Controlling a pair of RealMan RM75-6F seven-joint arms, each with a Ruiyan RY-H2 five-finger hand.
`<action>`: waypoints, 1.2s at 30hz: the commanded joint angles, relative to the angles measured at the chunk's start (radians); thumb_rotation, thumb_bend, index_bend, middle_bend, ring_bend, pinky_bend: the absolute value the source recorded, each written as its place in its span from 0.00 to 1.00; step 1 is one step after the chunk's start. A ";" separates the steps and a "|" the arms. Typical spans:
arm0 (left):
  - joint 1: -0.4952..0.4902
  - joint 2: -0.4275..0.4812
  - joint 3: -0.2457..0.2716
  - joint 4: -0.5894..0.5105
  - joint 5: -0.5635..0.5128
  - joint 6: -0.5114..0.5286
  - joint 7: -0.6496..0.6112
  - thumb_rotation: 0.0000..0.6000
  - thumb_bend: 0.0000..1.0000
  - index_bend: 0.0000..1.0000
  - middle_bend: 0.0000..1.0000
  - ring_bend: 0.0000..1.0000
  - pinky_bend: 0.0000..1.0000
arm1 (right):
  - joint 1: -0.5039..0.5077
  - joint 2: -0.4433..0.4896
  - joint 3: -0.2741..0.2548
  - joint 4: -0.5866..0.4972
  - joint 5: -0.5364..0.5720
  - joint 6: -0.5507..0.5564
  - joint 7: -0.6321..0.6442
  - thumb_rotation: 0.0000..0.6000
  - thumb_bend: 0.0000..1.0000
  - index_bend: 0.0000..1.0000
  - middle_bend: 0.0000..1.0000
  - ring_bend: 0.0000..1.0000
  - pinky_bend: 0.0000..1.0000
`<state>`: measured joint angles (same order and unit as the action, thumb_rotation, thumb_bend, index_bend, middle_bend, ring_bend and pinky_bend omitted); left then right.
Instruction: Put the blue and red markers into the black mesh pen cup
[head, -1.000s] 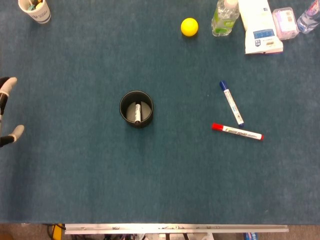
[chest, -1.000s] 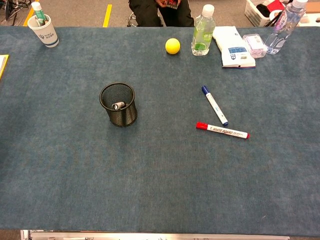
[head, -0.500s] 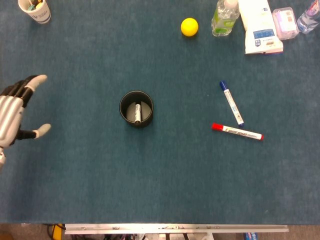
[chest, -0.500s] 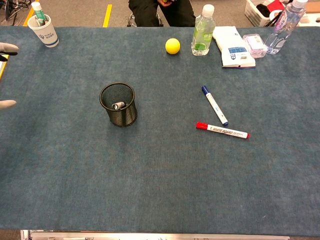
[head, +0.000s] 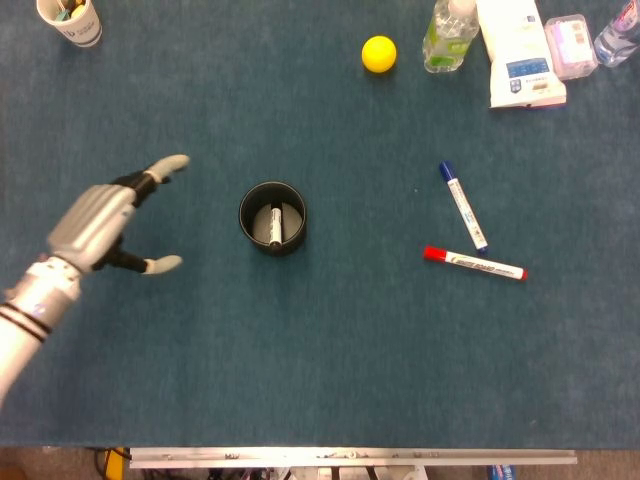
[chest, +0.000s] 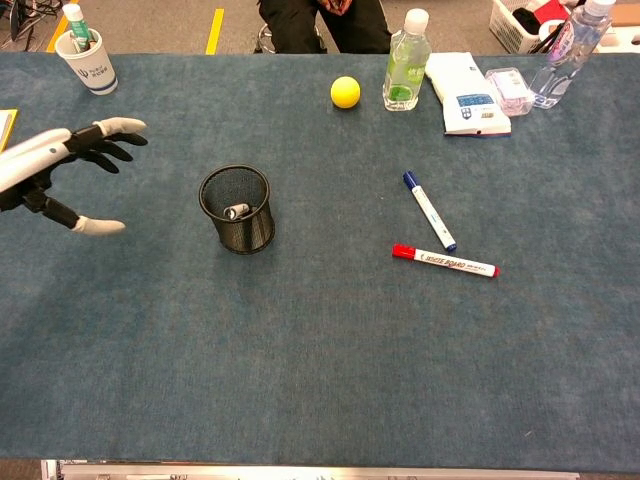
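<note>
Over the blue carpeted table, the left hand hovers empty, fingers spread, left of the black mesh pen cup; bottles line the far edge.

Left hand: silver shell, black fingers w/ pale grey tips.

Head view looks straight down; chest view looks obliquely toward 12 o'clock; both share the table.
</note>
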<state>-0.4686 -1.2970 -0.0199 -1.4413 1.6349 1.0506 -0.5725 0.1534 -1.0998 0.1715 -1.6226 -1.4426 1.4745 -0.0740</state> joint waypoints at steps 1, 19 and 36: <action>-0.036 -0.055 0.008 0.047 0.019 -0.013 -0.046 1.00 0.15 0.03 0.12 0.19 0.24 | 0.000 0.000 -0.001 0.000 0.002 0.000 -0.001 1.00 0.00 0.01 0.07 0.03 0.15; -0.148 -0.213 0.018 0.190 0.020 -0.043 -0.155 1.00 0.15 0.01 0.10 0.16 0.23 | -0.003 0.003 -0.005 0.011 0.027 -0.007 0.008 1.00 0.00 0.01 0.07 0.03 0.15; -0.190 -0.322 0.029 0.299 -0.029 -0.082 -0.206 1.00 0.15 0.07 0.11 0.16 0.23 | -0.008 0.003 -0.009 0.031 0.040 -0.009 0.019 1.00 0.00 0.01 0.07 0.03 0.15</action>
<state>-0.6561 -1.6157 0.0073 -1.1464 1.6090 0.9717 -0.7756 0.1456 -1.0968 0.1630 -1.5915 -1.4032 1.4660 -0.0551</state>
